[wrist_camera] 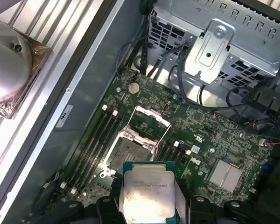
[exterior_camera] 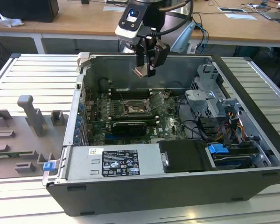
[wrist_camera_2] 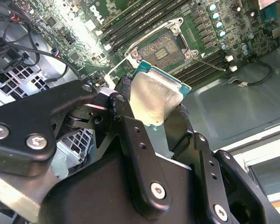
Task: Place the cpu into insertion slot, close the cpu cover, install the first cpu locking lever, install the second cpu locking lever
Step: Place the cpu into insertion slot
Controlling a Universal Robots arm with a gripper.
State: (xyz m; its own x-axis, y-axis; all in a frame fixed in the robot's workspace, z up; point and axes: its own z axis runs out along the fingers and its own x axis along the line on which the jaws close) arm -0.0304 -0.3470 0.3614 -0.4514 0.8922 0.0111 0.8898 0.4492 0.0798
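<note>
My gripper (exterior_camera: 146, 65) is shut on the cpu (exterior_camera: 141, 71), a flat silver-topped chip with a green edge. It hangs in the air above the open computer case. In the second wrist view the cpu (wrist_camera_2: 156, 100) sits tilted between the two black fingers (wrist_camera_2: 130, 135), and the first wrist view shows the cpu (wrist_camera: 148, 193) too. Below lies the insertion slot (wrist_camera: 128, 151), a dark square socket with a silvery rim on the green board. The socket appears in the other views as well (exterior_camera: 136, 108) (wrist_camera_2: 167, 46). The cpu cover (wrist_camera: 147, 123) stands swung open beside it.
Black memory slots (wrist_camera: 95, 135) flank the socket. A metal drive cage (exterior_camera: 210, 100) with cables (exterior_camera: 196, 128) fills the exterior view's right side of the case. A power supply (exterior_camera: 114, 163) sits at the front. Outside stands a grey fixture tray (exterior_camera: 23, 135).
</note>
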